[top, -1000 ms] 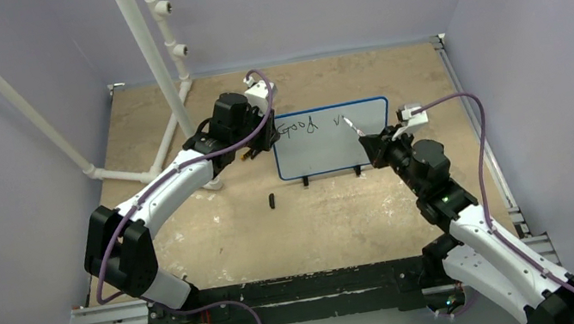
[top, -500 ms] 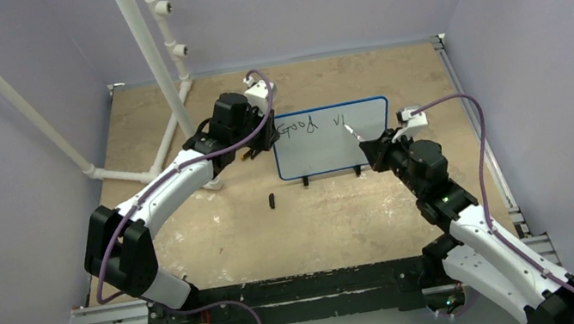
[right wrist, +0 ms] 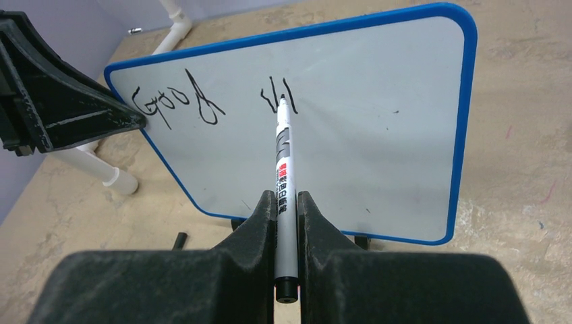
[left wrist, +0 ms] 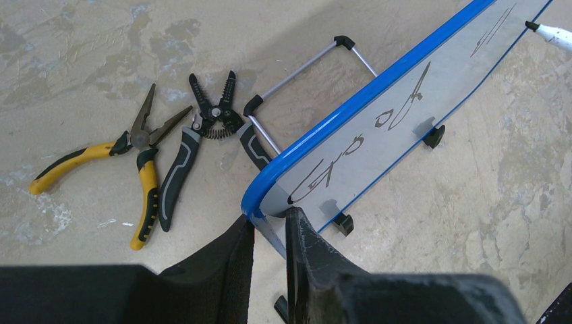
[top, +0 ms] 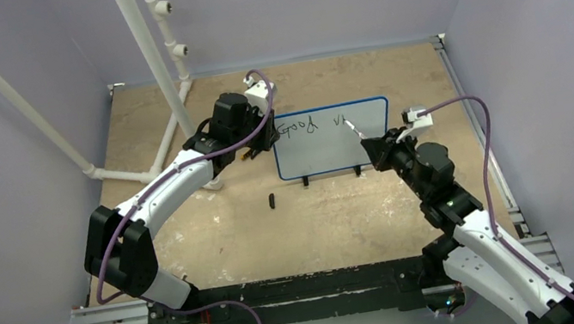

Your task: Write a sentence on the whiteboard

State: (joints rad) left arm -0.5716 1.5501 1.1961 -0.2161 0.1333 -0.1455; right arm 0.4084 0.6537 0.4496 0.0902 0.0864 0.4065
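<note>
The whiteboard (top: pixel 326 154) stands upright on its feet near the middle of the bench (top: pixel 217 234), writing face toward the arm bases.

My left end effector (left wrist: pixel 270 224) is clenched on the board's left rim at the corner, one finger on each side, steadying it. My right end effector (right wrist: pixel 286 197) is clamped on a black marker (right wrist: pixel 282 152). The marker's tip is at the board surface beside the last stroke; whether it is touching or just off, I cannot tell.

Progress: the sentence (right wrist: pixel 202 101) so far reads "Good" plus the first strokes of a second word, "vi" by my reading, all along the top line. The rest of the board is bare apart from a few specks.

Judgement: early stage, roughly a quarter written. The rest of the second word and everything after it are left to write.
</note>
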